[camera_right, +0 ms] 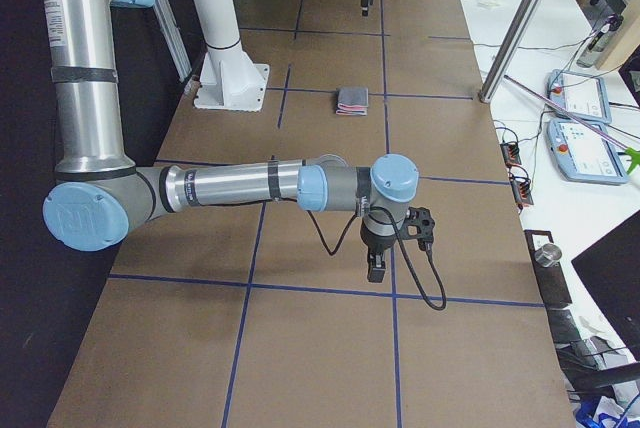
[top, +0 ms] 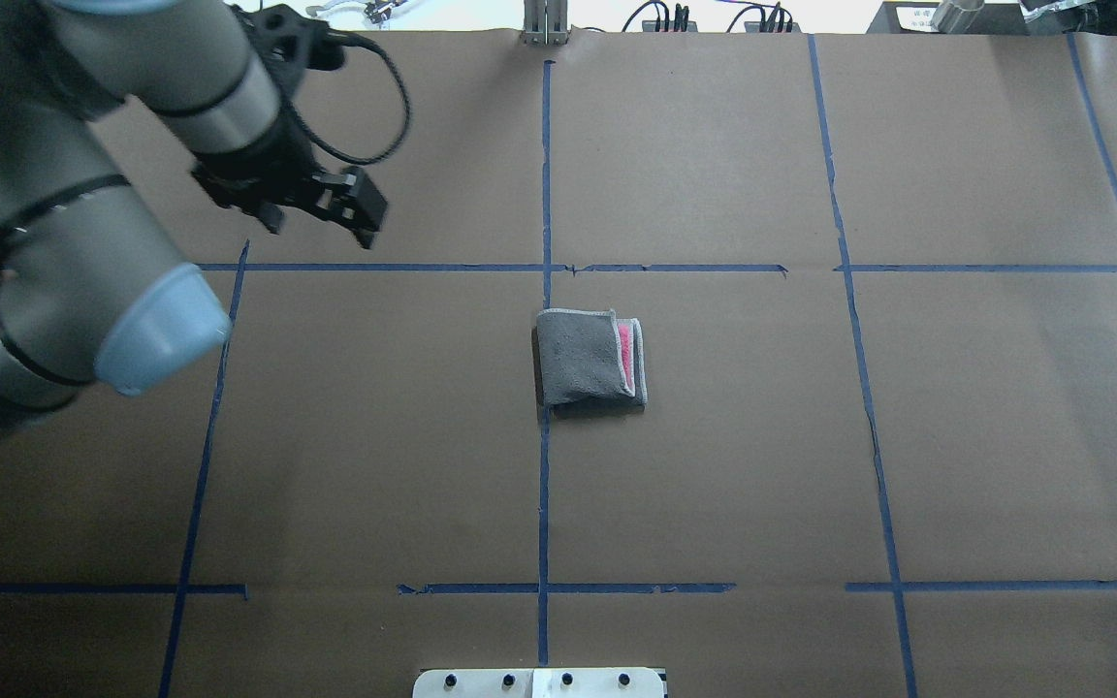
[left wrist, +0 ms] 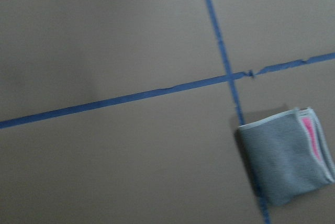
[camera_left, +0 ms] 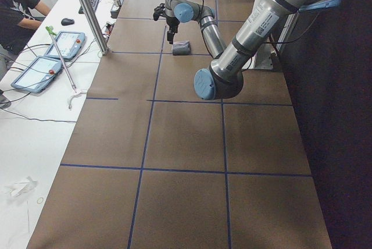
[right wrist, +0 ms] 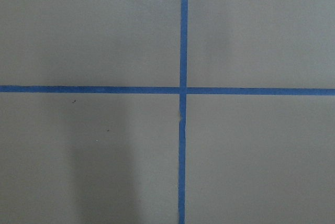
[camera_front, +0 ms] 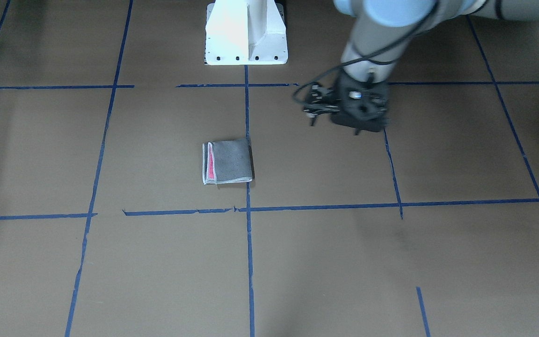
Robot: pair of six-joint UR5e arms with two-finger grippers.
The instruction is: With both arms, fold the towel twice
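Note:
The towel (top: 590, 357) lies folded into a small square near the table's middle, grey face up. A pink strip and the whitish border show along one side. It also shows in the front-facing view as towel (camera_front: 227, 161) and in the left wrist view as towel (left wrist: 288, 153). My left gripper (top: 318, 225) hangs open and empty above the table, well off to the towel's left and farther back; the front-facing view shows this left gripper (camera_front: 335, 127) too. My right gripper (camera_right: 378, 268) points down over bare table far from the towel (camera_right: 352, 101); I cannot tell if it is open or shut.
Brown paper with blue tape grid lines (top: 544, 436) covers the table. The white pedestal base (camera_front: 246, 32) stands at the robot's side. A person (camera_left: 14, 4) sits at a side desk with tablets (camera_left: 40, 71). A metal post (camera_right: 520, 33) rises beside the table.

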